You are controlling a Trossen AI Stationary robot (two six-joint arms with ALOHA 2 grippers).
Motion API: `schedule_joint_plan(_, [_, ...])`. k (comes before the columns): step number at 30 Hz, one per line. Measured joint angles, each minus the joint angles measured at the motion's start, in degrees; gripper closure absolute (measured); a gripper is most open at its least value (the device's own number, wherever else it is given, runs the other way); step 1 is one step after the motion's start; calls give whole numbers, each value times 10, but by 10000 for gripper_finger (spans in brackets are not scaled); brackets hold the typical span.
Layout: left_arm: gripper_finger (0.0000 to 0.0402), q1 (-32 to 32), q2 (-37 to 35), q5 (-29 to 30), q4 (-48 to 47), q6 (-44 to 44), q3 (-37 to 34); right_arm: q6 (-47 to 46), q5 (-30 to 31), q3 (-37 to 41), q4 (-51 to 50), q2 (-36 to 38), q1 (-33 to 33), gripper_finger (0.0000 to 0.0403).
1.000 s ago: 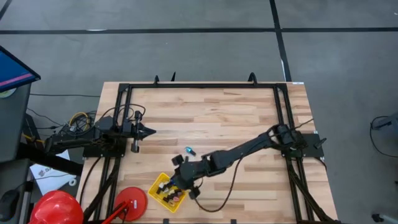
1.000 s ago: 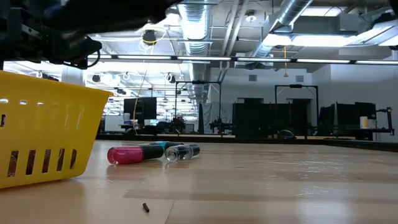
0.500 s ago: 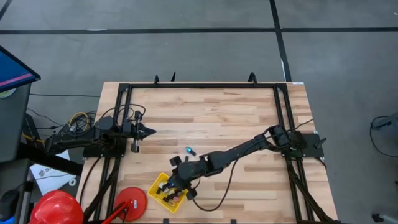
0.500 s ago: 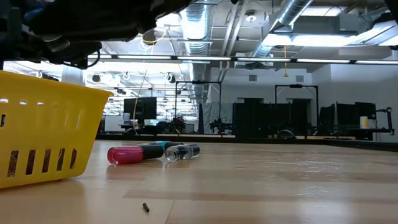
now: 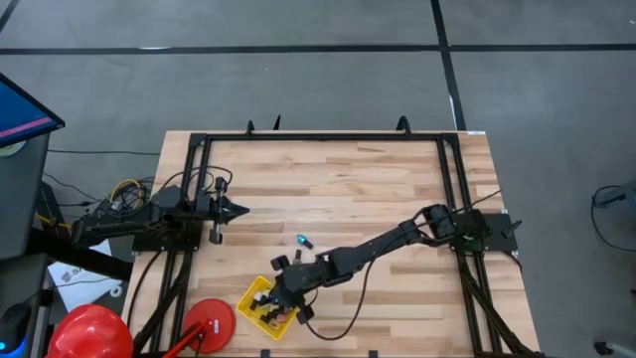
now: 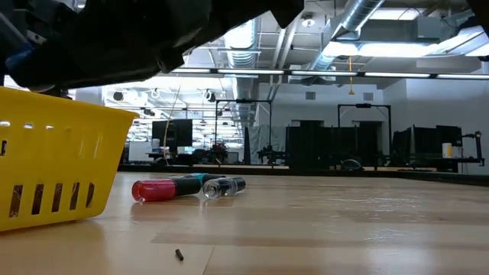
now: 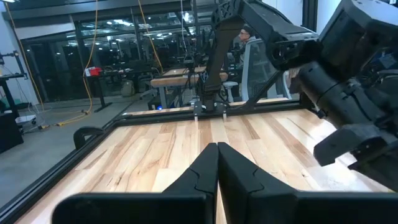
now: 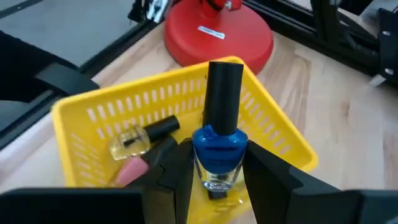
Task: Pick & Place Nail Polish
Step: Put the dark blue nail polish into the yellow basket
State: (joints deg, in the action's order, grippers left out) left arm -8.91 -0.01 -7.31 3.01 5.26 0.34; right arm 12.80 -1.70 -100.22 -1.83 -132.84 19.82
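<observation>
My right gripper (image 8: 219, 182) is shut on a blue nail polish bottle (image 8: 219, 146) with a black cap, over the yellow basket (image 8: 93, 106). In the high view it (image 5: 285, 291) reaches the basket (image 5: 260, 303) near the table's near edge. A pale bottle (image 8: 140, 138) and a pink one (image 8: 132, 171) lie in the basket. A pink bottle (image 6: 157, 189), a clear one (image 6: 221, 186) and a teal one (image 5: 303, 241) lie on their sides on the table. My left gripper (image 5: 235, 210) waits shut at the table's left side. My right gripper pinches the blue bottle's glass body (image 8: 200, 163) between its two fingers, one finger (image 8: 177, 171) on each side. The black cap (image 8: 224, 93) stands free of the fingers. The bottle is lifted clear, above the basket's inside.
A red round base (image 8: 217, 34) stands just beyond the basket, at the table's near left corner (image 5: 209, 320). Black frame rails (image 5: 199, 179) run along the table's edges. Bare wood (image 5: 348, 184) lies across the table's middle and far part.
My right gripper has gone down and a little toward the table's near edge with the blue bottle, further over the yellow basket. In the low view the arm now fills more of the top left.
</observation>
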Motion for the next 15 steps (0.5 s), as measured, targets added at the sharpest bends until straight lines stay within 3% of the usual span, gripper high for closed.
schedule_joint_plan(15, [401,0,0,0,0,0,0,-24,0,0,-38,-1,1,282])
